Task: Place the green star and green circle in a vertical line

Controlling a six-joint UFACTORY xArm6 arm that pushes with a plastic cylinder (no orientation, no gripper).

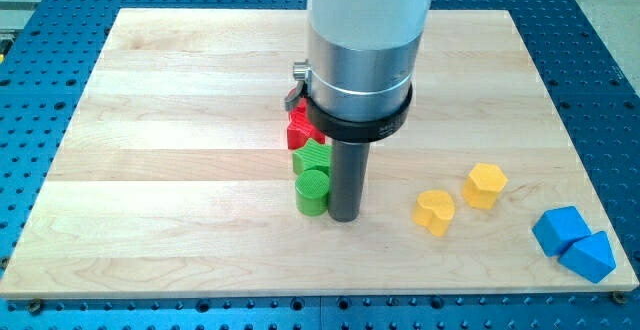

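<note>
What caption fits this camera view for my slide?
My tip rests right of the green circle, with the green star and a red block stacked above it toward the view's top.

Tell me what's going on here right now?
My tip sits just to the view's right of the green circle, close beside it. The green star lies directly above the circle in the view, touching it, so the two already form a near-vertical line. A red block sits above the star.
</note>
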